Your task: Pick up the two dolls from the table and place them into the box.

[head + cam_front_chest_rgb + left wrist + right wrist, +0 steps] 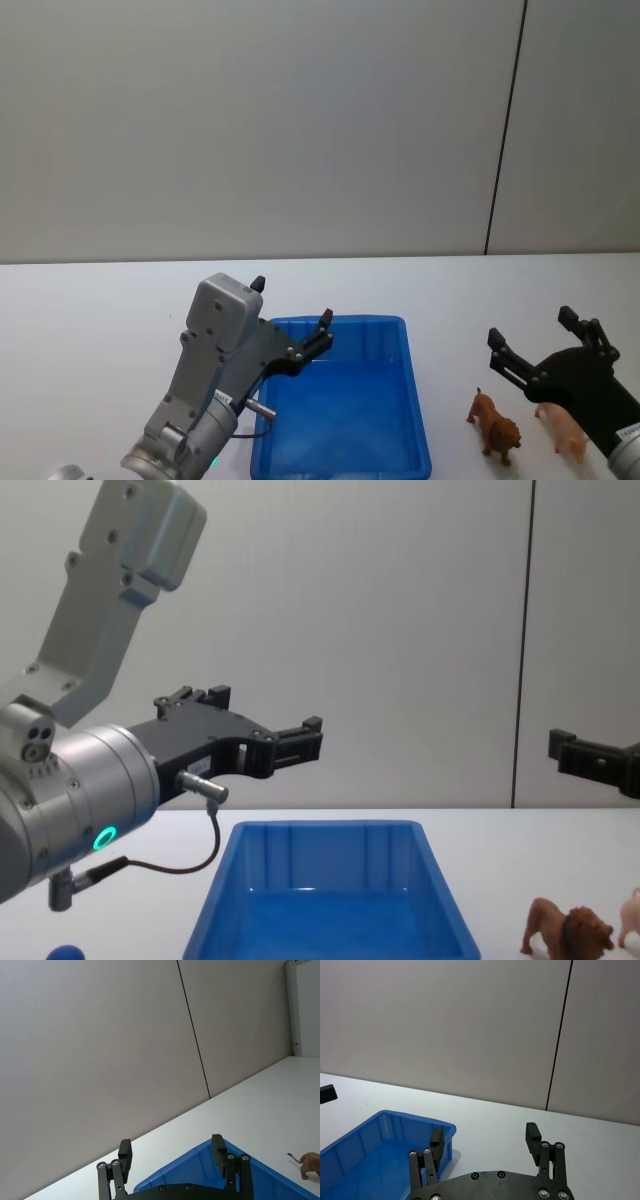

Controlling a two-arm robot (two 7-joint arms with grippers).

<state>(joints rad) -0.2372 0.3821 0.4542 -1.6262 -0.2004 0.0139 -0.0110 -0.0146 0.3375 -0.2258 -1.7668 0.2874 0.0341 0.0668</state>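
Right gripper (531, 327) wide open, nothing held, hovering well above the lion (495, 425) and the pig (562, 428). Both dolls standing on the worktop (100, 320), at 3 o'clock of the box (340, 322). Left gripper (292, 305) also open and empty, over the box's 10 o'clock corner. Probably the reaching step, no doll grasped yet. Next: lower around the lion, close, lift, carry toward 9 o'clock.

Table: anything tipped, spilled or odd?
Nothing stands out. The lion and pig stand upright on the table, right of the box, which sits flat and empty. The left pincer hangs open above the box's left edge, and the right pincer hangs open above the pig.
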